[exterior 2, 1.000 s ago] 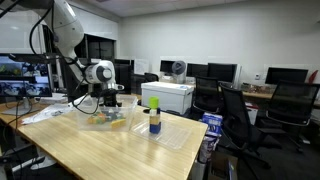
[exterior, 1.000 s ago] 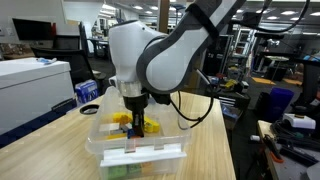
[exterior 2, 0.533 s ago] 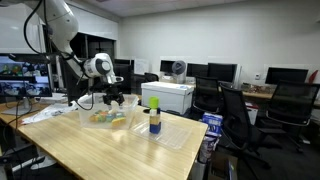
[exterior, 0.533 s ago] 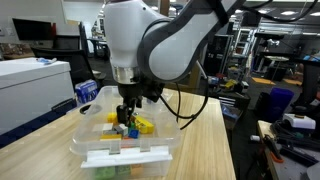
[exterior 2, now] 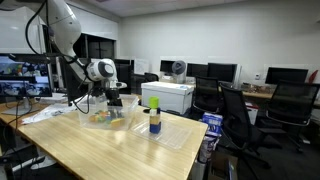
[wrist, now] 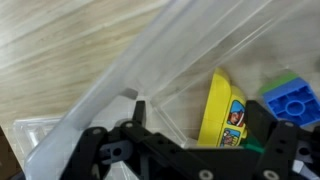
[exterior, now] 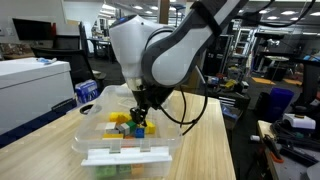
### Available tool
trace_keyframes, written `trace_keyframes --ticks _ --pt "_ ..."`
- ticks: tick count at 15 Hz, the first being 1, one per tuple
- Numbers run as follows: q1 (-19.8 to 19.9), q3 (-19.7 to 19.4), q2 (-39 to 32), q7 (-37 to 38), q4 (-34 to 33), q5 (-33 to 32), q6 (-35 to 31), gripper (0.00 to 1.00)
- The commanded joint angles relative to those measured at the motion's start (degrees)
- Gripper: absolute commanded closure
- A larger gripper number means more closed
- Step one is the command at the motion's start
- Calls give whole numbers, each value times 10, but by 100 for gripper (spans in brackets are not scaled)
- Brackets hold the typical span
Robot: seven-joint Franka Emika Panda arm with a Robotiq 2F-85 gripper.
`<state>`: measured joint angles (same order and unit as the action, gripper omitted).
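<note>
Clear plastic bin (exterior: pixel 88 140) sits near an edge of the worktop (exterior: pixel 215 140). Inside it lie a yellow block (wrist: pixel 222 110) and a blue block (wrist: pixel 292 100). The tool (exterior: pixel 138 122) hangs just above them, wide open, holding nothing. Dropping crooked, it might bump the bin wall and shove it.

You are looking at one clear plastic bin (exterior: pixel 92 140) on one wooden table (exterior: pixel 210 150), with one robot arm (exterior: pixel 165 50) carrying one gripper (exterior: pixel 137 115). In the wrist view you are seeing one yellow toy (wrist: pixel 222 110), one blue block (wrist: pixel 292 100) and one green piece (wrist: pixel 285 79); the other pieces in the bin are showing too small to count. In an exterior view you are also getting one stack of toy blocks (exterior 2: pixel 153 121) and one white box (exterior 2: pixel 167 96).
</note>
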<state>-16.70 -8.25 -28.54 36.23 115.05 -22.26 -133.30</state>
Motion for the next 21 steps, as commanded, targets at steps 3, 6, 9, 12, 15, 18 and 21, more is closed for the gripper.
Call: trace_keyframes --ticks 3,6,9,12,15,18,21 --pt "34 8 -22 11 3 24 -22 0" --pt "44 12 -20 6 4 46 -41 0" --pt "47 15 -10 12 -1 77 -37 0" --pt "47 18 -6 17 -13 113 -13 0" --pt "45 16 -6 24 -21 129 -6 0" --pt "38 9 -18 55 -29 121 16 0" --pt "40 13 -22 69 -29 121 25 0"
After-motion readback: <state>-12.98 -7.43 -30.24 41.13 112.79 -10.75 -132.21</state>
